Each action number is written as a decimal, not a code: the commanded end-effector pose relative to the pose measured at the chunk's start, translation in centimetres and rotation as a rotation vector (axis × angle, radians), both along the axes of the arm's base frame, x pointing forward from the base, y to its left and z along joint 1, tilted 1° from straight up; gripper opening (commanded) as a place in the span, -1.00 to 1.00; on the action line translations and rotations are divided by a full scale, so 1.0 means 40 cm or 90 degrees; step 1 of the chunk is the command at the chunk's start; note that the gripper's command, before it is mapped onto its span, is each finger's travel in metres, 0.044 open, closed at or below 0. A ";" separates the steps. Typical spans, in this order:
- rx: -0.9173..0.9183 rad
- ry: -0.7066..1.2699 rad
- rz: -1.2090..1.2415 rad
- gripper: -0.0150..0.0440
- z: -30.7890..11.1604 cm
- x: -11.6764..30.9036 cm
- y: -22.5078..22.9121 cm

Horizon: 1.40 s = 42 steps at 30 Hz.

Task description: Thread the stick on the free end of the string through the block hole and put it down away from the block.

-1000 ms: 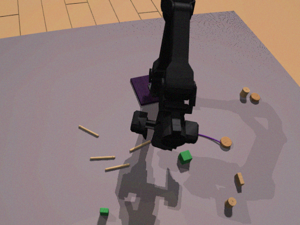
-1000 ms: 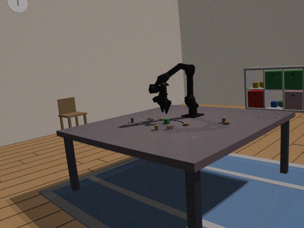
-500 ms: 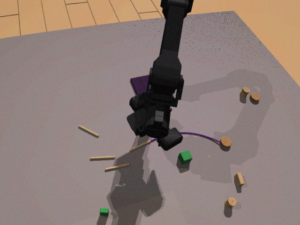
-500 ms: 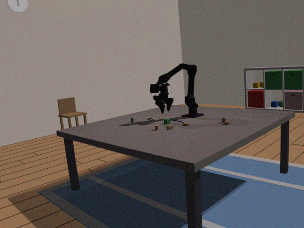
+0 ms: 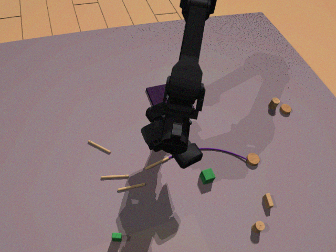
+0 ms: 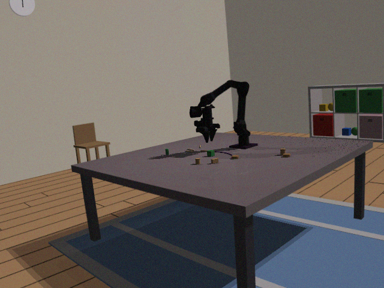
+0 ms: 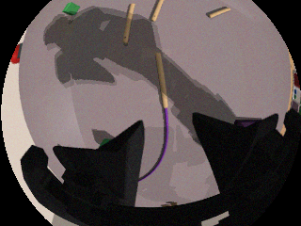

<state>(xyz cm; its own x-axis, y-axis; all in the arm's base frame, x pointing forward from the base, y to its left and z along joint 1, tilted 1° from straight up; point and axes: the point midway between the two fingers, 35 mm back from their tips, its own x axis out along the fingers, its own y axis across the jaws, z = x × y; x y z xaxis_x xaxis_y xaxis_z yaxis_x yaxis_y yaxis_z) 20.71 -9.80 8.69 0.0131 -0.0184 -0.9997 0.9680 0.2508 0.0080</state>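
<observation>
We see the gripper [image 5: 171,133] [image 6: 209,141] [image 7: 168,121] above the table [image 5: 54,108] [image 6: 186,182] [image 7: 42,108], fingers pointing down, jaws about half open, nothing between them.

Task stick [image 5: 157,163] [image 6: 204,150] [image 7: 161,80]: lying on the table, on the end of the purple string [image 5: 222,150] [image 6: 223,152] [image 7: 166,137], ungrasped. In the wrist view we get the stick ahead of the fingertips, with the string curving back between them. String runs in a bend to the round button [image 5: 253,159] [image 6: 234,156]. Part of it is hidden under the gripper in the top view.

Green cube [image 5: 207,175] [image 6: 210,153]: near the string, between button and stick but off to one side. Small green block [image 5: 116,237] [image 6: 167,152] [image 7: 71,8]: well apart, past the sticks. We cannot tell which piece has the hole.

Three loose sticks: one [image 5: 131,187] [image 7: 129,24] and a second [image 5: 114,177] [image 7: 157,9] near each other, a third [image 5: 99,146] [image 7: 219,12] farther off, angled differently. We also have an upright peg [image 5: 274,103] [image 6: 282,152] just beside a disc [image 5: 285,108] [image 6: 286,155], plus a tan block [image 5: 268,200] [image 6: 214,161] near another peg [image 5: 258,226] [image 6: 197,161].
</observation>
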 end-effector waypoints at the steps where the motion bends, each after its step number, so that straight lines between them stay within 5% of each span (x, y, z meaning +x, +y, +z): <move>1: -0.002 0.003 -0.004 -0.07 0.000 -0.003 -0.001; 42: -0.002 0.003 -0.004 -0.07 -0.117 0.001 -0.005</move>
<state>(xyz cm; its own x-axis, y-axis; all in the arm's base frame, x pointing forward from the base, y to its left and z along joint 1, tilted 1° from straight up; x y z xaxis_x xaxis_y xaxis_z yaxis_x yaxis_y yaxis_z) 20.86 -9.94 4.60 0.0114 -0.0177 -0.9998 0.9688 0.2476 0.0067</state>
